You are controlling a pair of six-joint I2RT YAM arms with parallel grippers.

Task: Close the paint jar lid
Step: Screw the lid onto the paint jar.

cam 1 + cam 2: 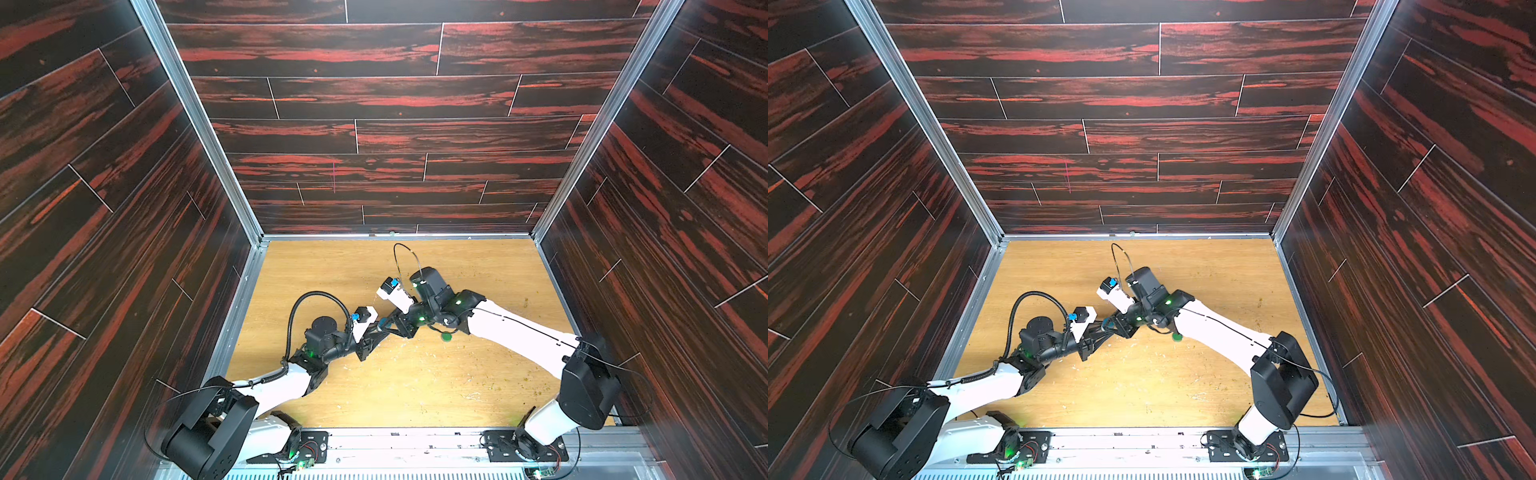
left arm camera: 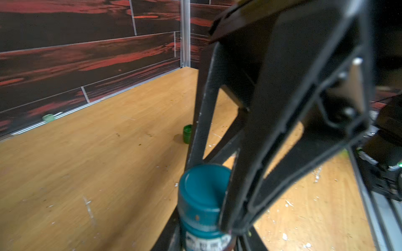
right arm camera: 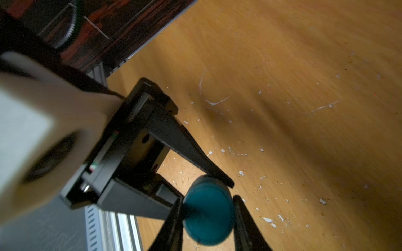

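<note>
Tightening of the lid (image 3: 208, 217) seems the step in hand. Left end effector (image 3: 205, 190) clasps the paint jar (image 2: 199, 220) near the middle of the counter (image 3: 304, 108); right end effector (image 2: 210, 195) is clamped on its lid. Next move probably needs twisting.

Print on paint jar label (image 2: 206, 241) illegible

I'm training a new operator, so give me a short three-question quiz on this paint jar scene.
1. True or false: the jar stands free on the table, untouched.
2. Which tool grips the lid? A left, B right, C neither.
3. Fill in: the small pot near the right arm is ____.
Key: 1 false, the left tool holds it; 2 B, the right tool; 3 green.
</note>
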